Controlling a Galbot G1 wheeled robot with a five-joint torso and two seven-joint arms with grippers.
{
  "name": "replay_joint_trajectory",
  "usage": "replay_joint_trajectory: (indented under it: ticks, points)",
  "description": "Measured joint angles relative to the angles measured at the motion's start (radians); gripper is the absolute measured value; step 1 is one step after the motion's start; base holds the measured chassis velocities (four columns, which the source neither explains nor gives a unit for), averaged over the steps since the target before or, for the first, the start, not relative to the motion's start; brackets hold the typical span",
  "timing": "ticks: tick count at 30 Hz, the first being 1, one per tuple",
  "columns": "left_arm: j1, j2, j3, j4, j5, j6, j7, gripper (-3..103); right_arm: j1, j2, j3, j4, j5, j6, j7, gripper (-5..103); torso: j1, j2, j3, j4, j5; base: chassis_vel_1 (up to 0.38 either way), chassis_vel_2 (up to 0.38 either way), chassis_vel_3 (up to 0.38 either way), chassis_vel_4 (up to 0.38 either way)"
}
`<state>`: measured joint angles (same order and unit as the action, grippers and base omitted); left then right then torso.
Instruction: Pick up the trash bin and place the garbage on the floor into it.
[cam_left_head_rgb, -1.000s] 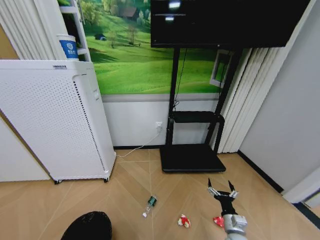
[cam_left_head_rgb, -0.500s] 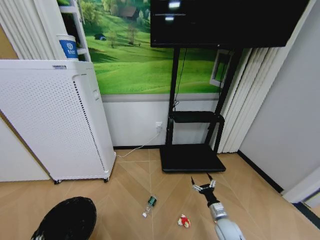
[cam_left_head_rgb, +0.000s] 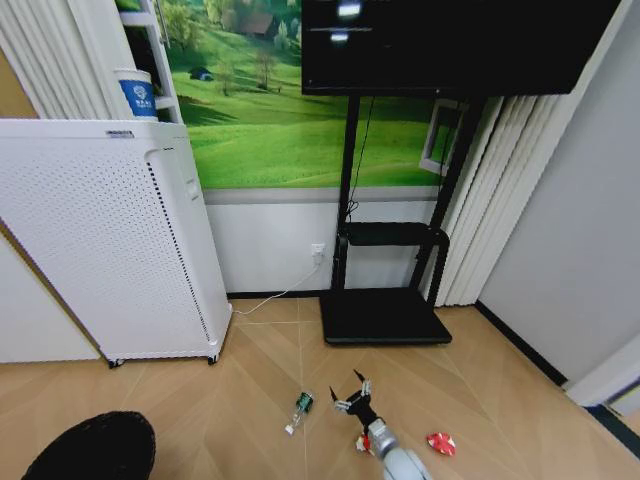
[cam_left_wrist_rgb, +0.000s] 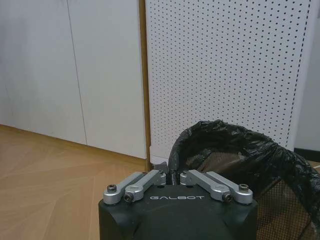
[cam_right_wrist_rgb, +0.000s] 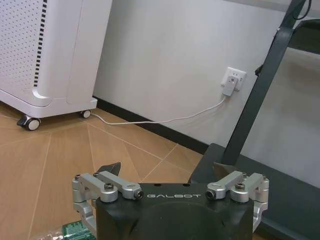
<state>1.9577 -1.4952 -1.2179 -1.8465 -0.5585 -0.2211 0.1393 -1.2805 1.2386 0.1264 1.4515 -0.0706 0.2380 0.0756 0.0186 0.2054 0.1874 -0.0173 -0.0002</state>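
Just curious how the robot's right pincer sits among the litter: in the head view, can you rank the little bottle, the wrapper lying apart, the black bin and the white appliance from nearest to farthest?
From the right pincer:
1. Bottle, just to its left.
2. Wrapper, to its right.
3. Trash bin, far left.
4. White appliance, back left by the wall.

Open right pincer (cam_left_head_rgb: 351, 393) beside bottle (cam_left_head_rgb: 299, 407)

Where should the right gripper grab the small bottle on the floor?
Around its middle, from above. The bottle lies flat on the floor, so its sides are free, and the open right gripper hangs just beside it.
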Motion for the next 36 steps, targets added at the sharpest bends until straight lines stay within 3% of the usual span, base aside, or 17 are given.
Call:
replay_joint_trajectory:
  ticks: [15,33,36]
  points:
    - [-0.014,-0.005,0.045,-0.006,0.03,0.005,0.012,7,-0.073,0.013,0.078,0.077,-0.019,-0.012,0.04,100,0.0,0.0,0.0,0.0001,0.0002,0.008,0.008,-0.015,-0.01]
    - [-0.014,-0.005,0.046,-0.007,0.026,0.007,0.018,7,-0.061,0.023,0.067,0.054,-0.033,-0.015,0.052,100,0.0,0.0,0.0,0.0004,0.0007,0.212,0.188,-0.188,-0.204]
    - [-0.014,-0.005,0.047,-0.008,0.026,0.006,0.019,7,-0.06,0.024,0.067,0.054,-0.035,-0.023,0.059,100,0.0,0.0,0.0,-0.0007,-0.0009,0.207,0.102,-0.142,-0.183]
